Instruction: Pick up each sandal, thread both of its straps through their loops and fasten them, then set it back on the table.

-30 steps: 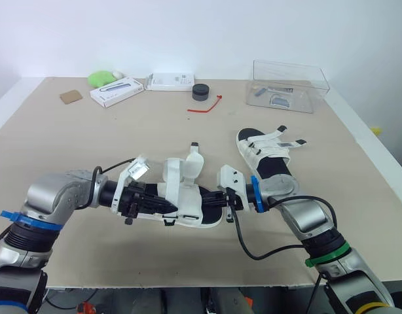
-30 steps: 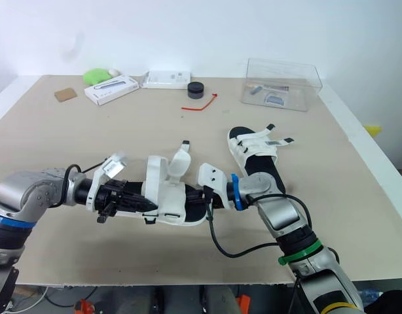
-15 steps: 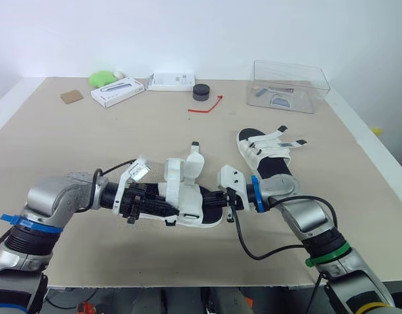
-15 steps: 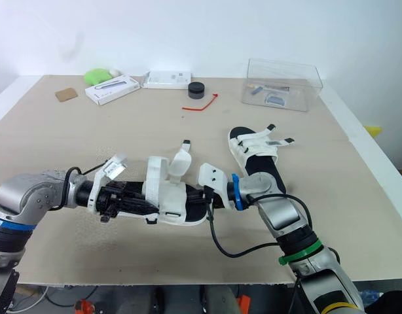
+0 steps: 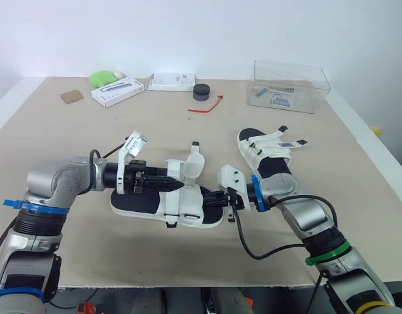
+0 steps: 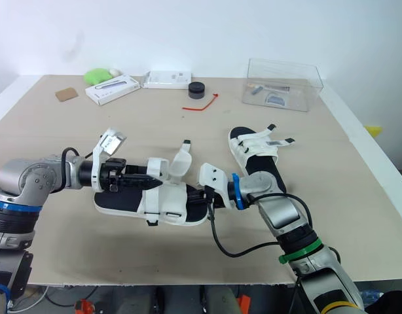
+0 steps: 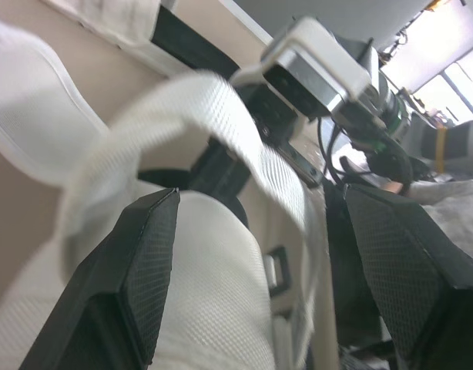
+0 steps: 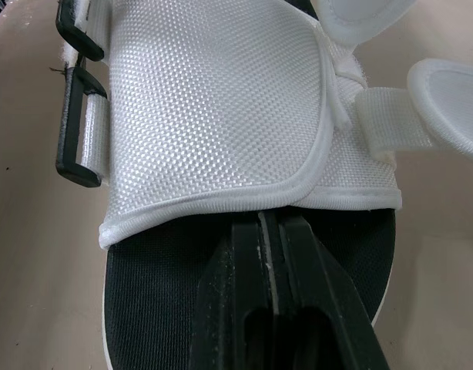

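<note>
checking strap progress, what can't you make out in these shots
Clear box contents: eye views, too small.
Far sandal fastening: eye views, too small.
Whether the left gripper touches the near sandal strap: left wrist view, blurred.
Whether the right gripper pinches anything: right wrist view, fingers hide it.

Table (image 5: 70, 140): beige top, white rim.
Far left: I see a brown square (image 5: 71, 96), a green lump (image 5: 103, 78), a long white box (image 5: 117, 91).
Far middle: second white box (image 5: 171, 81), black puck (image 5: 200, 91), red tie (image 5: 206, 107).
Far right: clear bin (image 5: 289, 85), small items inside.

Silver arms (image 5: 57, 186), blue bands (image 5: 255, 193), black cables (image 5: 253, 252)
</note>
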